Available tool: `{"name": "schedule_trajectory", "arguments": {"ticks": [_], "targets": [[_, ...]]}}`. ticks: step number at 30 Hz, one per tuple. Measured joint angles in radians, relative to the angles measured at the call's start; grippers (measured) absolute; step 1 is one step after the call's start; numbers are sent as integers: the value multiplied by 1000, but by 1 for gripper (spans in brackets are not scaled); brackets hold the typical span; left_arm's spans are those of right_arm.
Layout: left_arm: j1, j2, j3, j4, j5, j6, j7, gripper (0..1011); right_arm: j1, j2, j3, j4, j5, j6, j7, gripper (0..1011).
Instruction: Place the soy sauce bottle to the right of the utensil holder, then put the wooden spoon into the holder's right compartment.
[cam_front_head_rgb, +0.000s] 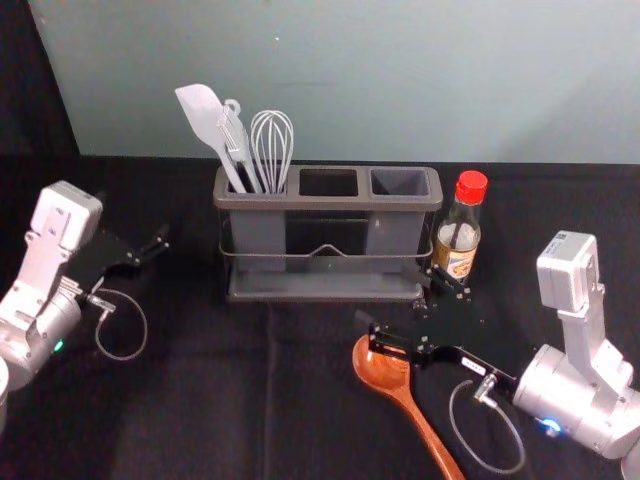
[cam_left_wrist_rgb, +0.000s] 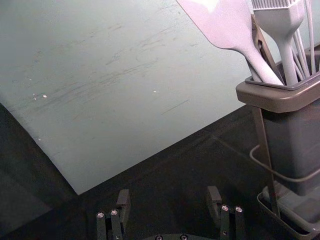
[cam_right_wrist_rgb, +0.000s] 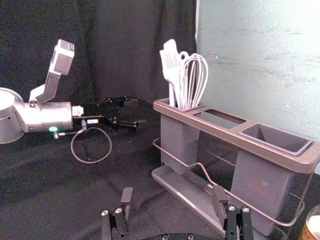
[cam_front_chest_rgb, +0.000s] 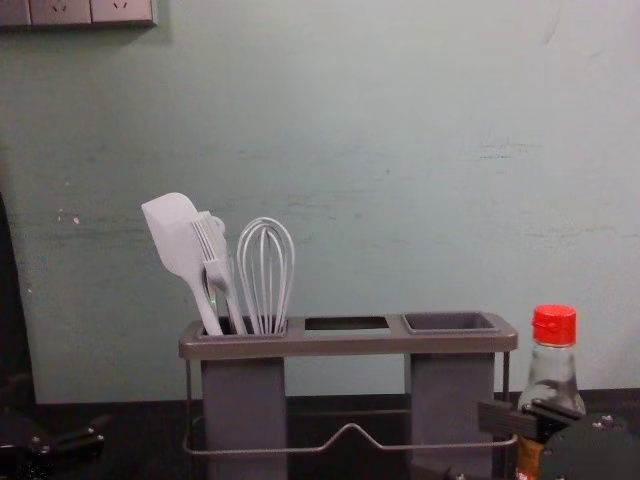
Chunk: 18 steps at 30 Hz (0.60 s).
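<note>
The black right gripper (cam_right_wrist_rgb: 173, 192), spread, hangs near the brown wooden spoon (cam_front_head_rgb: 383, 372), perhaps for grasping; the red-capped glass bottle (cam_front_head_rgb: 459, 238) stands beyond, as asked; the black left gripper (cam_left_wrist_rgb: 168, 193), spread, sits leftward.

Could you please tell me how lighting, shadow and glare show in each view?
Head view: the black right tool, near the wooden spoon, partly merges with the dark cloth; a faint shadow crosses the wall at upper right. Left wrist view: washed-out highlight on the spatula. Right wrist view: the brush looks very bright. Chest view: soft wall light, near-black cloth below.
</note>
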Motion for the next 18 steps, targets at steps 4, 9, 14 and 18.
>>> {"name": "schedule_trajectory", "arguments": {"ticks": [4, 9, 14, 18], "targets": [[0, 0, 0, 0, 0, 0, 0, 1005, 2, 9, -10, -9, 3, 33, 0, 1003], [0, 0, 0, 0, 0, 0, 0, 1005, -6, 37, -28, -64, -10, 150, -26, 1003], [0, 0, 0, 0, 0, 0, 0, 1005, -14, 71, -40, -166, -20, 375, -91, 1003], [0, 0, 0, 0, 0, 0, 0, 1005, -7, 68, -33, -234, -11, 582, -156, 1003]]}}
